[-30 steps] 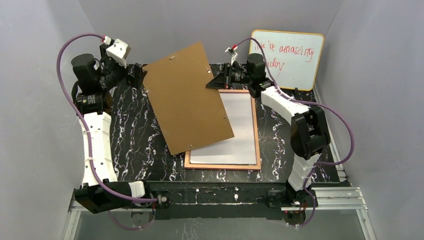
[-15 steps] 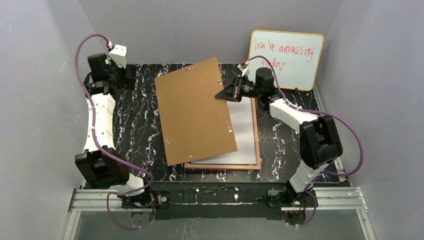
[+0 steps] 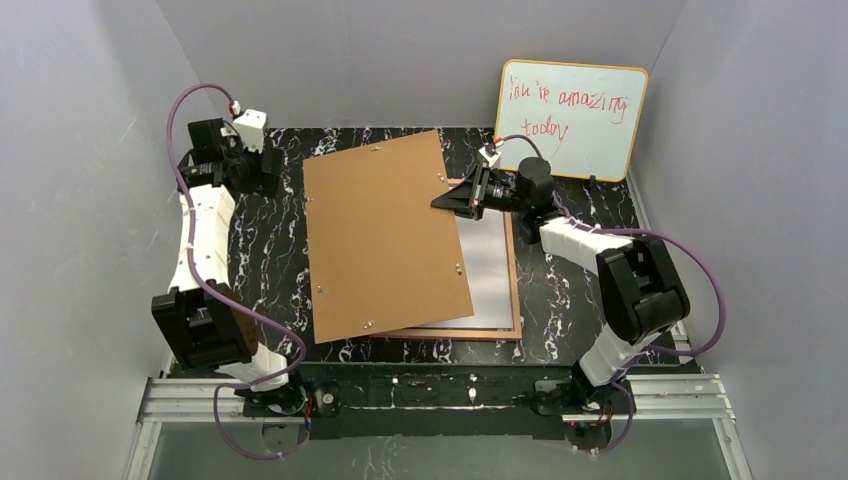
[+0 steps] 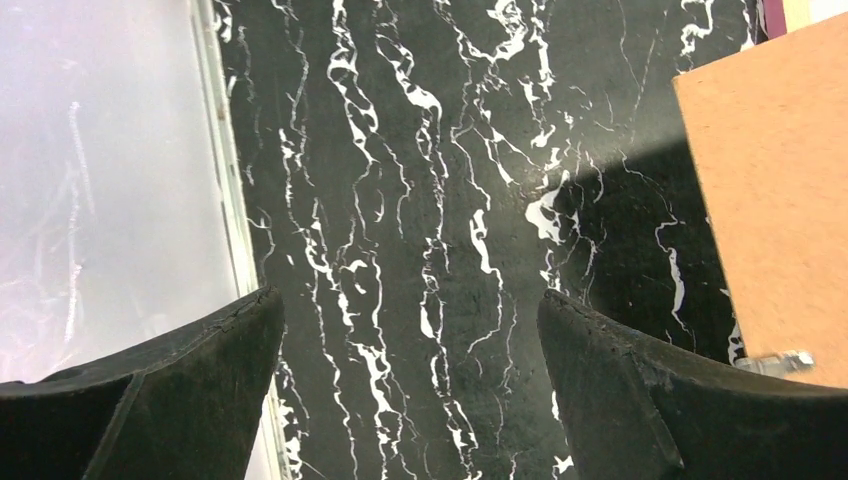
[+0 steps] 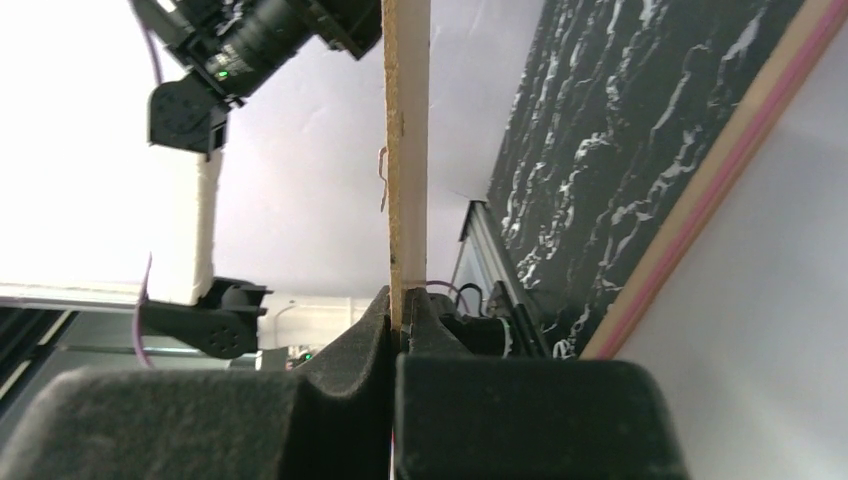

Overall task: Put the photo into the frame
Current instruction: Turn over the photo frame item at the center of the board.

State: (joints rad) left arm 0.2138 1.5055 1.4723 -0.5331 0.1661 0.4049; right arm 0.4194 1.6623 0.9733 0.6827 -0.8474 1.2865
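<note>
Now lower board [image 3: 385,240] flat onto frame [image 3: 516,280], squaring it with frame border first; sits skewed, overhanging frame's left side. Avoid dragging photo [image 3: 490,270], white side up inside frame. Right gripper [image 5: 403,318] pinched on board's edge near frame's far end: release only once seated. Left gripper [image 4: 408,310] wide open, empty, well left of frame.

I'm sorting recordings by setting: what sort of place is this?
Likely a robot lab test cell: plain grey walls enclose a black marbled table, with the left arm and right arm mounted on an aluminium rail.
</note>
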